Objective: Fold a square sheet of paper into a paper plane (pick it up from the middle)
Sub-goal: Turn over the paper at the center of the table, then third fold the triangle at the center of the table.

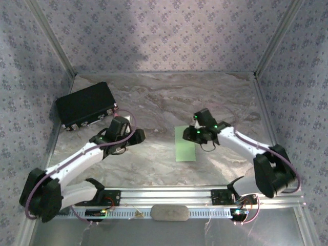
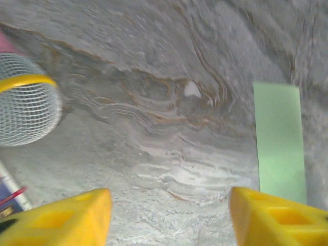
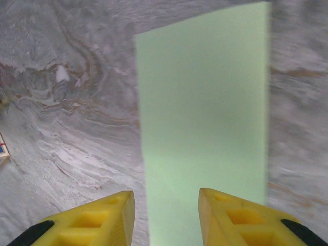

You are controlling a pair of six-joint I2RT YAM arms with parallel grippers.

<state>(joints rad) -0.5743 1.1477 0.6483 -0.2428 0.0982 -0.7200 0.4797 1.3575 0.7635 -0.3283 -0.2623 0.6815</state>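
The square sheet of paper (image 1: 185, 144) is pale green and lies flat on the marble table as a narrow upright rectangle. My right gripper (image 1: 193, 134) hovers over its far end. In the right wrist view the yellow fingers (image 3: 233, 218) stand apart over the paper (image 3: 205, 113). The paper's left long edge runs between them and nothing is gripped. My left gripper (image 1: 129, 136) is to the left of the paper, well apart from it. Its fingers (image 2: 66, 218) are wide over bare table, with the paper (image 2: 279, 138) off to their right. The paper plane is out of view.
A big black box (image 1: 86, 104) sits at the back left. In the left wrist view a white mesh ball with a yellow band (image 2: 25, 105) lies close on the left. A grey pad (image 1: 170, 212) rests on the front rail. Patterned walls enclose the table.
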